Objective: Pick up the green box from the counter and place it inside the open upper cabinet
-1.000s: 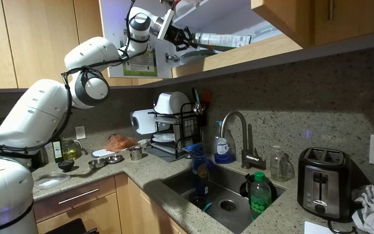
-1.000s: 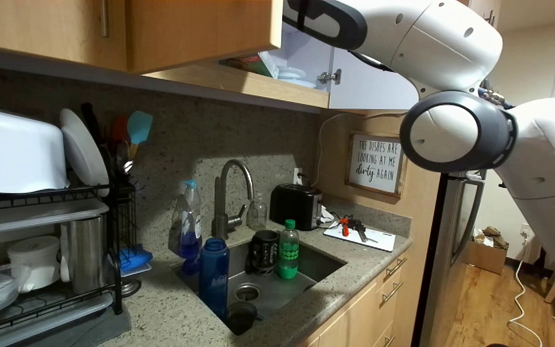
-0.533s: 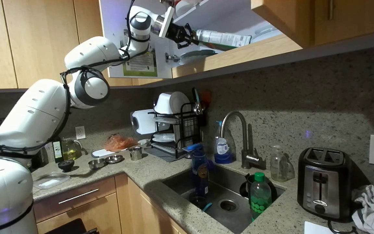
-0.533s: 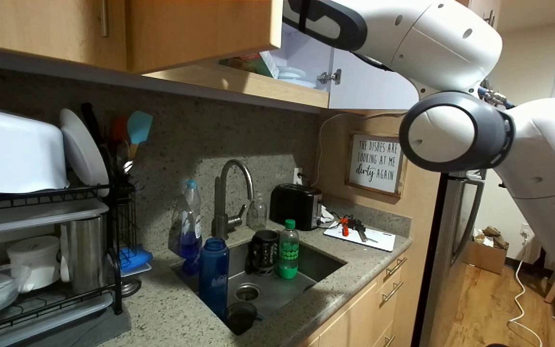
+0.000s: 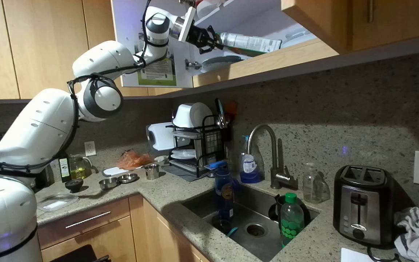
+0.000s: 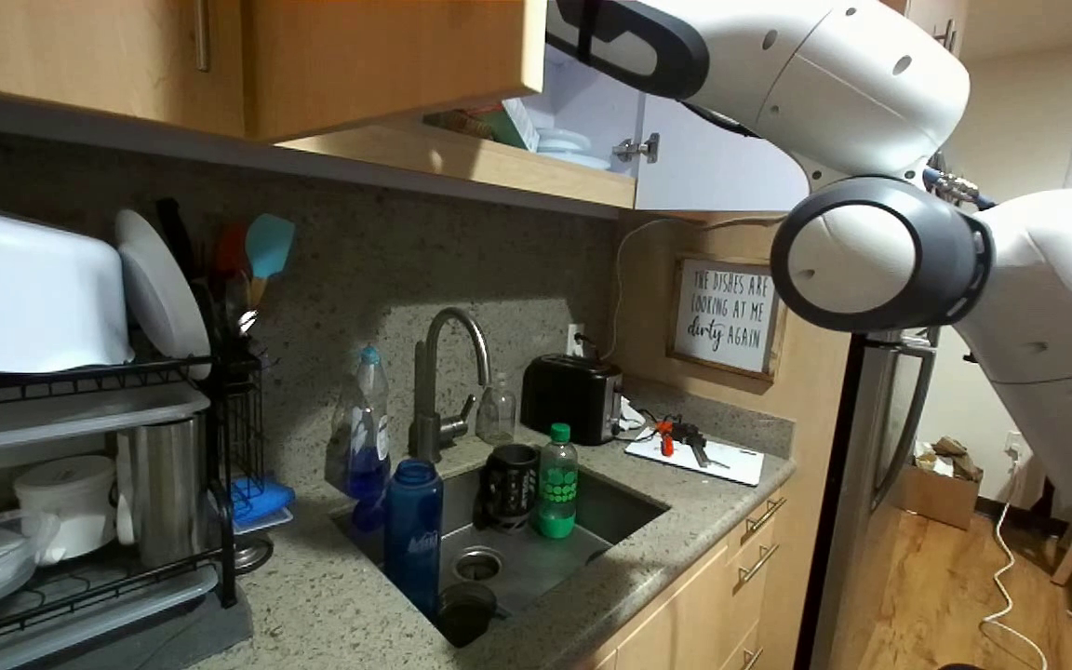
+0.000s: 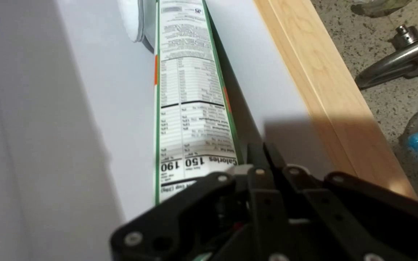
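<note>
The green box (image 5: 249, 42) lies on its long edge inside the open upper cabinet (image 5: 267, 61). Its white printed side faces up in the wrist view (image 7: 194, 108). Part of its green face shows in an exterior view (image 6: 506, 126). My gripper (image 5: 221, 46) is at the box's near end. In the wrist view the gripper (image 7: 265, 146) has its fingertips almost together, just right of the box's green edge, with only a thin gap and nothing seen between them. Whether they touch the box I cannot tell. The box's near lower end is hidden behind the gripper. The granite counter (image 5: 166, 193) lies below.
The white open door (image 5: 129, 22) stands beside my arm, and a wood door (image 5: 315, 22) on the other side. A glass plate (image 5: 220, 62) lies near the gripper. More plates (image 6: 562, 141) lie at the box's far end. An inner shelf (image 5: 215, 14) is above.
Over the last second my gripper has moved slightly up and towards the cabinet. The near end of the box has shifted a little with it. Since half a second ago almost nothing differs.
</note>
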`<control>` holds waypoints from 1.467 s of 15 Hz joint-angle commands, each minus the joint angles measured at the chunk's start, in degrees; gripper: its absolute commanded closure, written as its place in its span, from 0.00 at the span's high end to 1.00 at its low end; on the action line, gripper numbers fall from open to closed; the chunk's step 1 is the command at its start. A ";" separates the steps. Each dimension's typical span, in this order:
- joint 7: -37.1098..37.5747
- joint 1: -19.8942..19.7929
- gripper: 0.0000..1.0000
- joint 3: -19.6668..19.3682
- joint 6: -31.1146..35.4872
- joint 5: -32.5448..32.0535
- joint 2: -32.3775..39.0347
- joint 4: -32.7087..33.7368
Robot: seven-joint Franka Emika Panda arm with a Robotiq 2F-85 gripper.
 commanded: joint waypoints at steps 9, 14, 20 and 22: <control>-1.97 0.18 0.07 -1.06 3.50 0.41 -1.12 -0.69; -1.49 0.36 0.07 -1.21 5.02 0.29 -1.62 -0.81; -0.57 0.52 0.07 -1.16 5.26 0.52 -1.33 -0.98; -0.95 0.34 0.07 -1.00 4.66 0.71 -0.33 0.52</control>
